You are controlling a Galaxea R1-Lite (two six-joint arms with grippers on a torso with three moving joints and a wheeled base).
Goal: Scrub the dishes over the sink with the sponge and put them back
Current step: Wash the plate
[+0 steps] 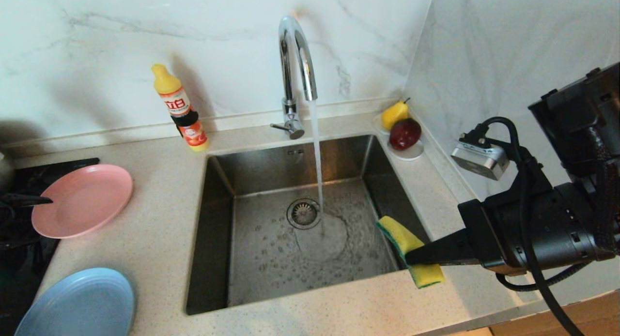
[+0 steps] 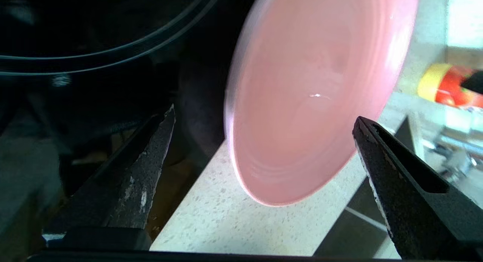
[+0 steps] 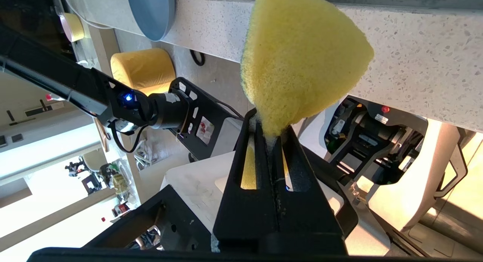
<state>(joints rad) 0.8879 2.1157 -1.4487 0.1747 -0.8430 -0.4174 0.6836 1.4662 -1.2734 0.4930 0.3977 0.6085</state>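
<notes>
Pink plate (image 1: 82, 200) lies flat on the counter at the left of the head view, with the left gripper (image 2: 264, 122) spread wide around its near rim and gripping nothing yet. At lower right, the right gripper (image 1: 411, 257) is clenched on the yellow sponge (image 1: 409, 249), poised at the sink's (image 1: 213, 229) right edge while the tap (image 1: 296, 50) runs. Scrubbing seems not to have begun; the blue plate (image 1: 77, 302) waits at lower left, and no bowl shows.
</notes>
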